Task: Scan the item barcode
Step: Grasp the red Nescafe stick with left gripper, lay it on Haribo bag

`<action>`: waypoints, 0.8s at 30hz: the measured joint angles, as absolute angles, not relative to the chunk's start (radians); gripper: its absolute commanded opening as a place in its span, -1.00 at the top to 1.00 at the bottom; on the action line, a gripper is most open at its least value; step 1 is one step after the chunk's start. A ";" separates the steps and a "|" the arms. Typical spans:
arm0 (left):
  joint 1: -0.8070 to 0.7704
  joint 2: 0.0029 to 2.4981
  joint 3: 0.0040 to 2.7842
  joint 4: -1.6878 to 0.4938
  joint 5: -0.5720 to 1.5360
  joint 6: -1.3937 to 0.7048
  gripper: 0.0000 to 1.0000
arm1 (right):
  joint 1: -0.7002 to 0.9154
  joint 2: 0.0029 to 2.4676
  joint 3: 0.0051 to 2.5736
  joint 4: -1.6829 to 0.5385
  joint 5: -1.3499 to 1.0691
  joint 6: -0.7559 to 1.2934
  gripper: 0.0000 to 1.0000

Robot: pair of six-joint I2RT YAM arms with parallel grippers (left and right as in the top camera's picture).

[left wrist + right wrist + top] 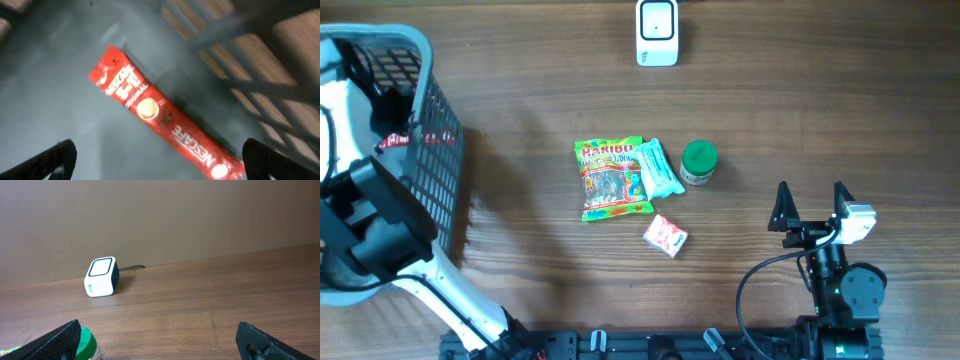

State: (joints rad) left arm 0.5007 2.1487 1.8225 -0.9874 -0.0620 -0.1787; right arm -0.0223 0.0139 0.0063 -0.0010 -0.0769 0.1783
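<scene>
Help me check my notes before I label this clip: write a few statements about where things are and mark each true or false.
1. The left gripper hangs open over a red Nescafe sachet lying in the basket. True.
2. The right gripper holds the green-lidded jar. False: it is open and empty, and the jar stands on the table, apart from it.
3. The white scanner sits near the far edge of the table, apart from the items. True.
4. The Haribo bag lies in the basket. False: it lies flat on the table.
</scene>
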 measured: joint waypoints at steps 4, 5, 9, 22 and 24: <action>0.502 2.163 1.699 -0.845 -0.046 -0.211 -1.00 | -0.022 0.014 0.006 -0.001 -0.077 0.178 -1.00; 0.502 2.164 1.682 -0.824 -0.042 -0.213 -1.00 | -0.022 0.014 0.006 -0.001 -0.077 0.178 -1.00; 0.503 2.164 1.661 -0.763 -0.039 -0.216 -1.00 | -0.022 0.014 0.006 -0.001 -0.077 0.178 -0.99; 0.506 2.134 1.585 -0.723 -0.081 -0.150 0.92 | -0.022 0.014 0.006 -0.001 -0.077 0.178 -1.00; 0.507 2.132 1.585 -0.738 -0.089 -0.151 0.92 | -0.022 0.014 0.006 -0.001 -0.077 0.178 -0.99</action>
